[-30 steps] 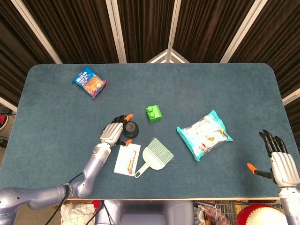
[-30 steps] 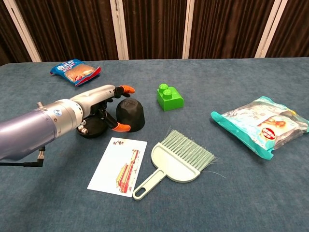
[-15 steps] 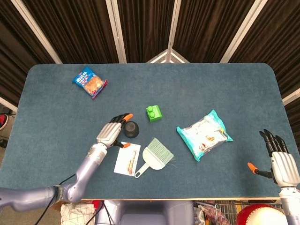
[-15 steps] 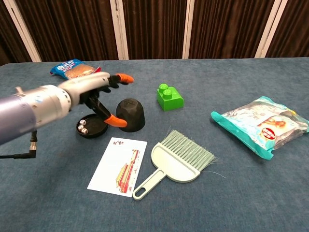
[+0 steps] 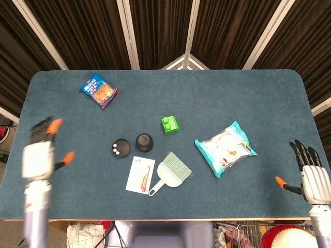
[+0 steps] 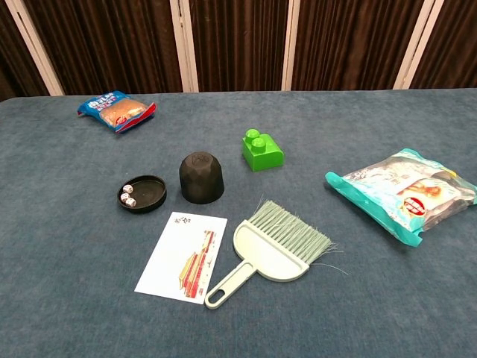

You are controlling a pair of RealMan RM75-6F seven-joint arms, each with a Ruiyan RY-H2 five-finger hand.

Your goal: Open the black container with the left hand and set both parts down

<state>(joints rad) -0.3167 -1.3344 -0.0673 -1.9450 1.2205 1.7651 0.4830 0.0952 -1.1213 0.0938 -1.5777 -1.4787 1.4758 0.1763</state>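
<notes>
Left hand (image 5: pixel 39 155) empty, fingers spread, at the table's (image 5: pixel 67 196) left edge; right hand (image 5: pixel 310 178) likewise at the right. Card (image 6: pixel 183 255), brush (image 6: pixel 273 246) nearest. Behind: black cup (image 6: pixel 201 178) inverted, base (image 6: pixel 141 194) just beside it holding dice (image 6: pixel 128 194).

Lab-style test setup, blue felt table (image 5: pixel 232 93), dark curtains (image 6: pixel 238 45) behind

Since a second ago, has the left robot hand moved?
Yes. The left robot hand pulled away from the black cup, toward the table's left edge.
</notes>
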